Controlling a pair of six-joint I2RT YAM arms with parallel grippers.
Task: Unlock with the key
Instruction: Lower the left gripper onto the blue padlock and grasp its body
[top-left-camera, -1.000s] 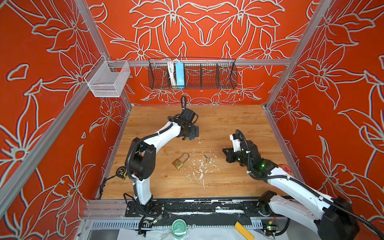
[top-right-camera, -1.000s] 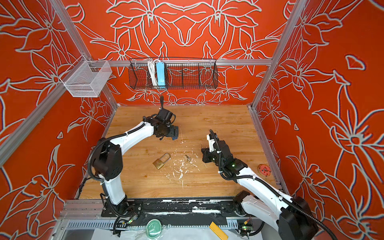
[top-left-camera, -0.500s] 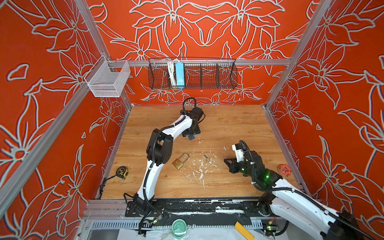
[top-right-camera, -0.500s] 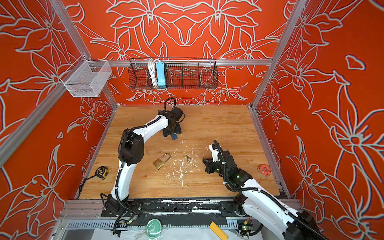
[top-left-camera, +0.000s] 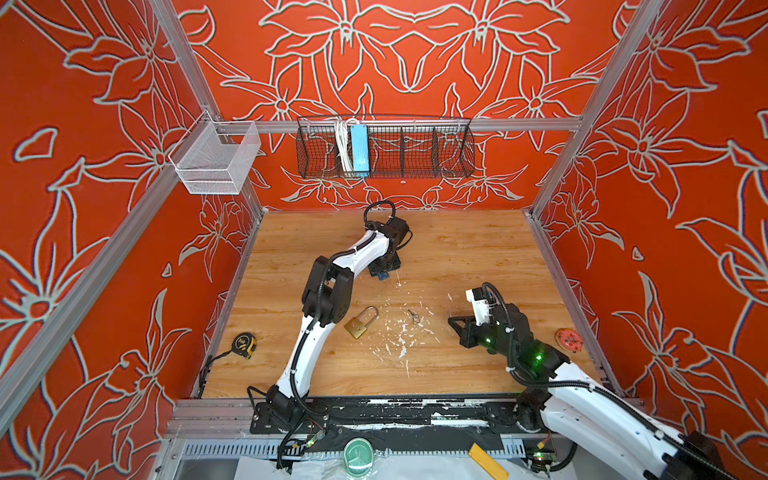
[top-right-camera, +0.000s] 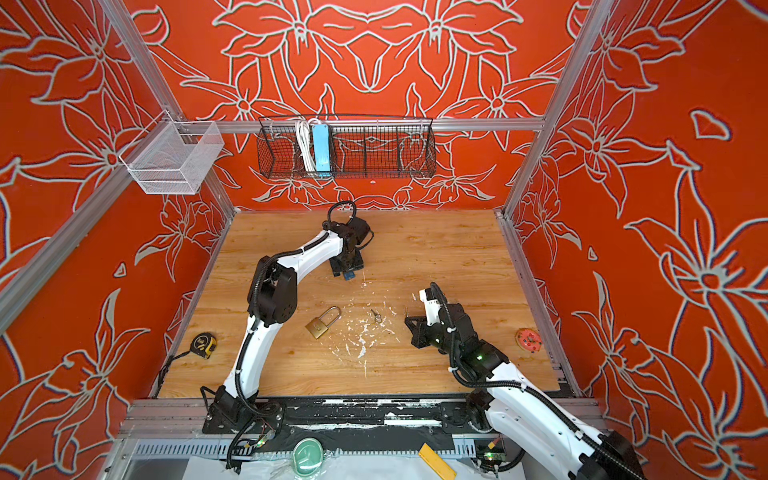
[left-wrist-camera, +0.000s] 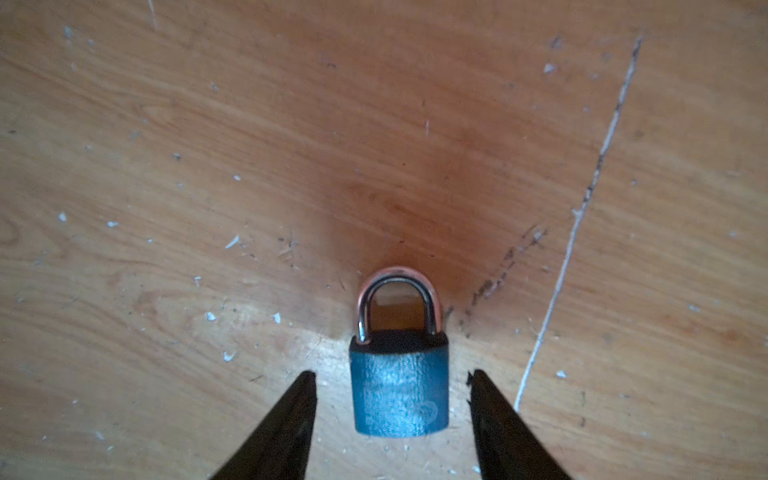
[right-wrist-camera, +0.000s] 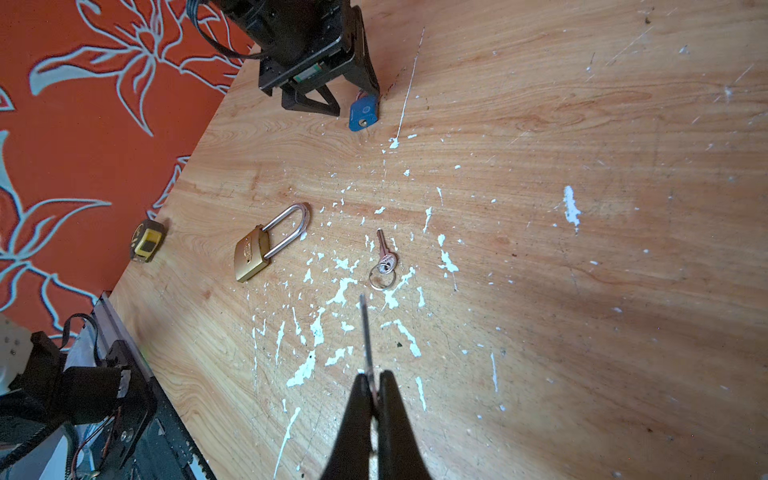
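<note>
A blue padlock (left-wrist-camera: 399, 386) with its silver shackle closed lies flat on the wooden table (top-left-camera: 478, 249), towards the back. My left gripper (left-wrist-camera: 391, 374) is open and straddles its body, with a gap on each side between fingers and lock. In both top views the blue padlock (top-left-camera: 383, 274) (top-right-camera: 349, 275) shows just under that gripper. My right gripper (right-wrist-camera: 374, 376) is shut on a thin key (right-wrist-camera: 365, 332) whose blade sticks out past the fingertips. It hovers at centre right (top-left-camera: 451, 322).
A brass padlock (top-left-camera: 356, 328) with a long shackle lies mid-table, and a loose key on a ring (top-left-camera: 412, 314) lies beside it among white paint flecks. A tape measure (top-left-camera: 243, 345) sits at the left edge and a pink round piece (top-left-camera: 568, 340) at the right edge.
The left jaws have narrowed around the blue padlock and the left arm's elbow has swung in towards the middle. The right gripper with its key has drawn back a little towards the front.
</note>
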